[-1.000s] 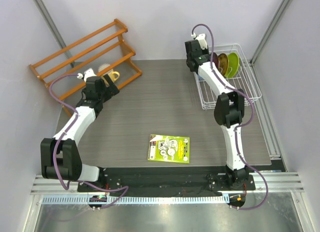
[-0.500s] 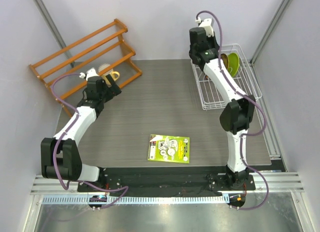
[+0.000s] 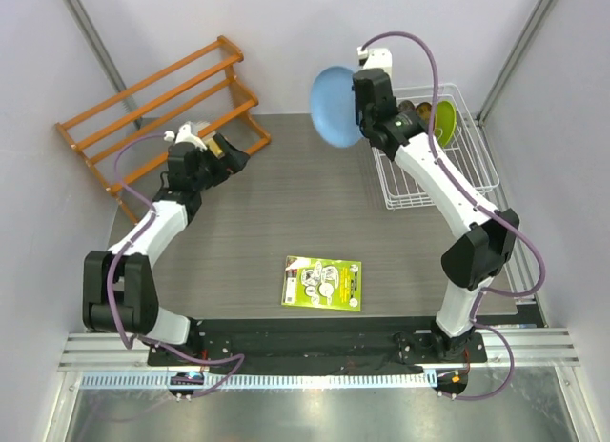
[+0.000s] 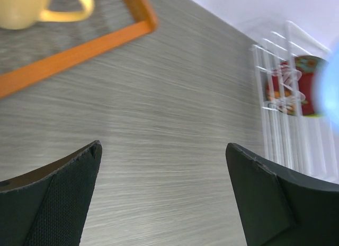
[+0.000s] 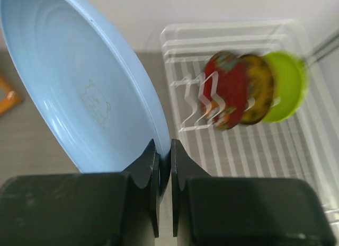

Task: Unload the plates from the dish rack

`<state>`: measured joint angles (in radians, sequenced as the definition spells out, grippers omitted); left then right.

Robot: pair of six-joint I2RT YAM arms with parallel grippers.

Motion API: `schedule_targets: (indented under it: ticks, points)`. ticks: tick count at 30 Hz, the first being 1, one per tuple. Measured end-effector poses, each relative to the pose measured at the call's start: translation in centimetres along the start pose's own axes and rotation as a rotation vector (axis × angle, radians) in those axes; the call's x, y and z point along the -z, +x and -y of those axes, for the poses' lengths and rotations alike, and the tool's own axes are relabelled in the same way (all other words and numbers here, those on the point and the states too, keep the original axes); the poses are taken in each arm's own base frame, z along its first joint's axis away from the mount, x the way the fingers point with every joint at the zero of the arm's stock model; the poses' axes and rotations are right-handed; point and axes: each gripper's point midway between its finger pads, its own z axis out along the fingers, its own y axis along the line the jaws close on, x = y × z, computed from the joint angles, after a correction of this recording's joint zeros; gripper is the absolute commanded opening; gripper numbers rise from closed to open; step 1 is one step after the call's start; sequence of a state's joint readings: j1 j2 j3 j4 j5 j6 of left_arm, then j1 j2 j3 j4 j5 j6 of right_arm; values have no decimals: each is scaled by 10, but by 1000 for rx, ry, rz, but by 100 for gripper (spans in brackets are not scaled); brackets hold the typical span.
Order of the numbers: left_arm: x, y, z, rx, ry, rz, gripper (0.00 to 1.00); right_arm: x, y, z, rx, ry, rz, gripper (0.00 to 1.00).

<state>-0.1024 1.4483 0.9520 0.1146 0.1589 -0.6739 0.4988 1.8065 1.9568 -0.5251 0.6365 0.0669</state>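
Blue plate rim inside right pincer

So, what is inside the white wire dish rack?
The dish rack holds three upright: dark red plate, orange-yellow plate, lime green plate. Each hides part of the next.

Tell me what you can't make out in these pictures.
- Left wrist view: the top edge cuts off the mug.
- Right wrist view: blur hides the patterns on the red plate and orange plate; the corner cuts off the blue plate.
- Top view: the leaflet print is too small.
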Motion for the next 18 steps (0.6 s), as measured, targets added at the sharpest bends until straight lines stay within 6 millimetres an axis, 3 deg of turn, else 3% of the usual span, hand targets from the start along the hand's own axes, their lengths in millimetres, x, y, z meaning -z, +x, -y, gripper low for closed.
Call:
schedule_targets:
  ticks: [4,8,12,18]
  points:
    - [-5,8,19,42,124,-18,99,-8,65,-36,-11,-153,-149,1]
    - [-11,22,30,104,226,-54,98,-4,125,-67,-54,-294,-293,1]
    - [-17,42,32,170,304,-97,95,7,151,-88,-134,-398,-367,1]
    - [-28,71,30,274,384,-161,93,24,154,-110,-259,-521,-386,1]
